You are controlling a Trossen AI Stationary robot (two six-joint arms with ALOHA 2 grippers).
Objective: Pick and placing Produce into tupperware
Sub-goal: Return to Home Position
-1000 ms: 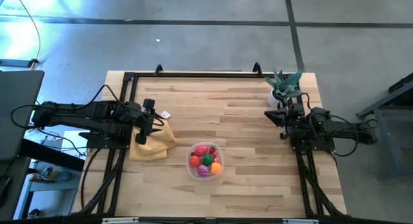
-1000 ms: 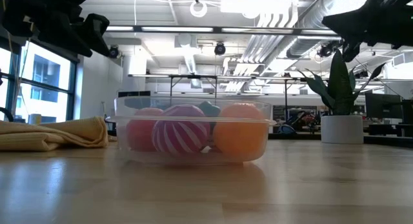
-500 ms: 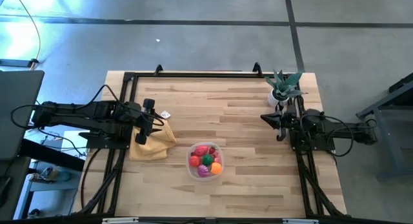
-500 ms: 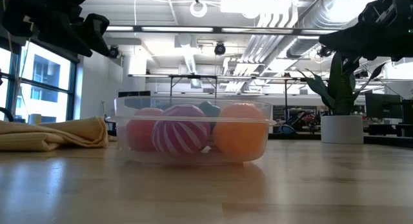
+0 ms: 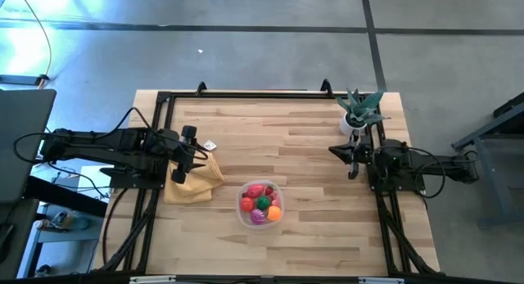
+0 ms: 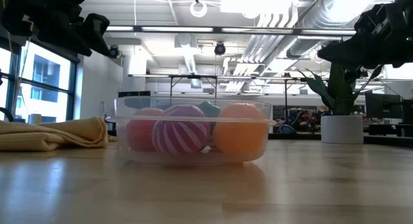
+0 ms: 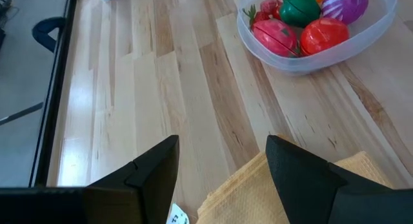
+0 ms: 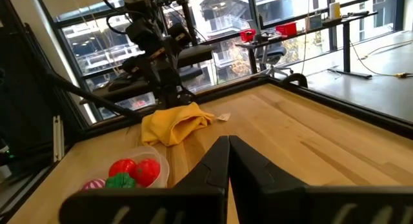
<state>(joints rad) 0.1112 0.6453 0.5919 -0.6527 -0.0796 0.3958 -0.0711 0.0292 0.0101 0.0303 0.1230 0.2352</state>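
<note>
The clear tupperware (image 5: 240,204) stands near the table's front middle and holds the produce (image 5: 260,204): red, green, orange and a striped purple piece (image 6: 184,135). My left gripper (image 5: 199,159) hangs open above the far edge of a mustard-yellow cloth (image 5: 195,183), left of the tupperware. In the left wrist view its fingers (image 7: 155,166) stand apart with only the cloth (image 7: 258,195) and bare wood below. My right gripper (image 5: 334,150) is shut and level in the air at the table's right, pointing toward the middle with nothing between its fingers (image 8: 227,162).
A spiky green plant in a white pot (image 5: 359,112) stands at the far right corner, just behind my right arm. A small white tag (image 5: 211,145) lies by the cloth. Black frame rails run along the table's left, far and right edges. Bare wood stretches between the two grippers.
My right gripper has sunk a little and levelled out, so its shut fingertips now reach further toward the table's middle. My left gripper, the cloth and the tupperware have kept still.
</note>
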